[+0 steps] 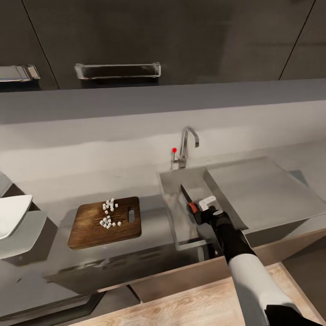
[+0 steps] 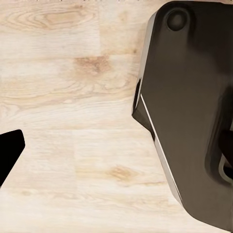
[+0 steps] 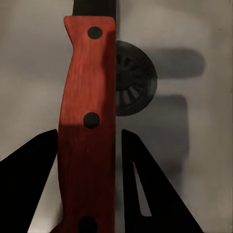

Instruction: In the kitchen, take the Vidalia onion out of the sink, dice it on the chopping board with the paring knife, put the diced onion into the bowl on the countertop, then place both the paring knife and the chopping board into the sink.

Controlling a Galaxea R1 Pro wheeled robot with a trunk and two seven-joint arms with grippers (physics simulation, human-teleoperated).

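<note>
The right hand (image 1: 199, 209) hangs over the sink (image 1: 179, 213) with the paring knife (image 1: 188, 198) clamped between its fingers, blade pointing away toward the tap (image 1: 188, 145). From the right wrist view, the red riveted handle (image 3: 87, 126) sits snug between the two dark fingers (image 3: 29, 184), and the round drain (image 3: 133, 77) lies right beneath it. That lines the knife up over the basin, so a release here should drop it in, not onto the drainboard (image 1: 262, 190).

Over on the countertop (image 1: 40, 267), the chopping board (image 1: 105, 222) lies flat, just left of the sink, with the diced onion (image 1: 108, 215) in small white cubes scattered on it. So the dice has not gone into the bowl (image 1: 11, 217), which sits at the far left edge, white and apparently empty as far as can be seen.

The left hand (image 2: 9, 155) points down at the light wood floor (image 2: 73, 97); only a dark fingertip shows, so whether it is open or closed, I cannot tell. Looks parked out of the way while the right arm works.
</note>
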